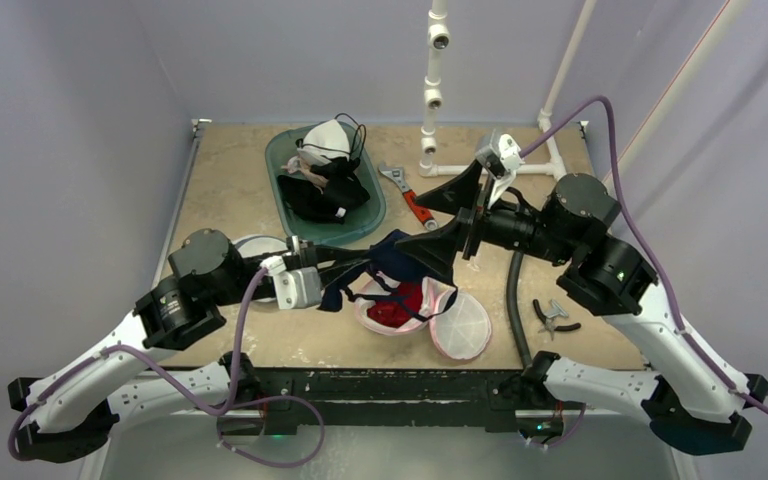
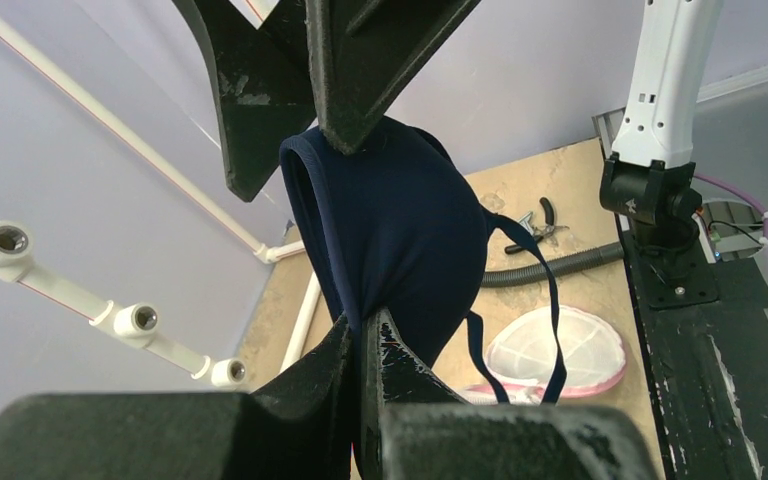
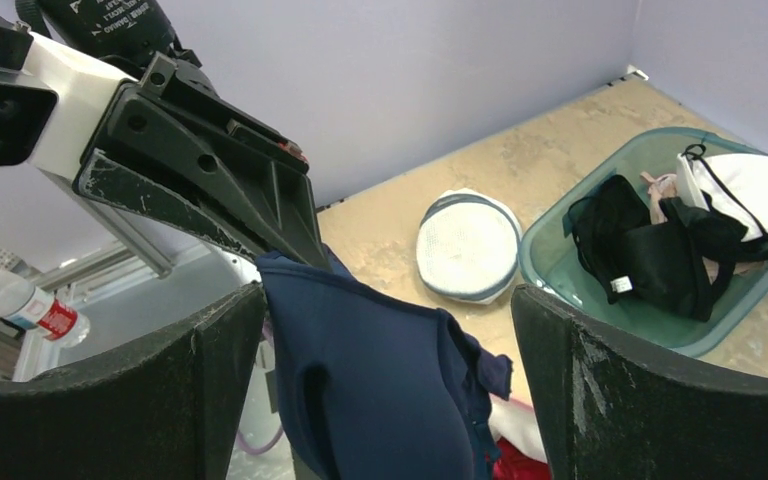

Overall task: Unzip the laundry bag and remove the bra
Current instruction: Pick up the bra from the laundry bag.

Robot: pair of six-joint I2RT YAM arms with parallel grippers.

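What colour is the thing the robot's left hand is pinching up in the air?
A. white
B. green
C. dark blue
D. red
C: the left gripper is shut on a bra that is dark blue, as the left wrist view shows.

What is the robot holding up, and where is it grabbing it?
The navy bra, pinched at one cup's edge by the shut left jaws. The right jaws stand open around it, not gripping.
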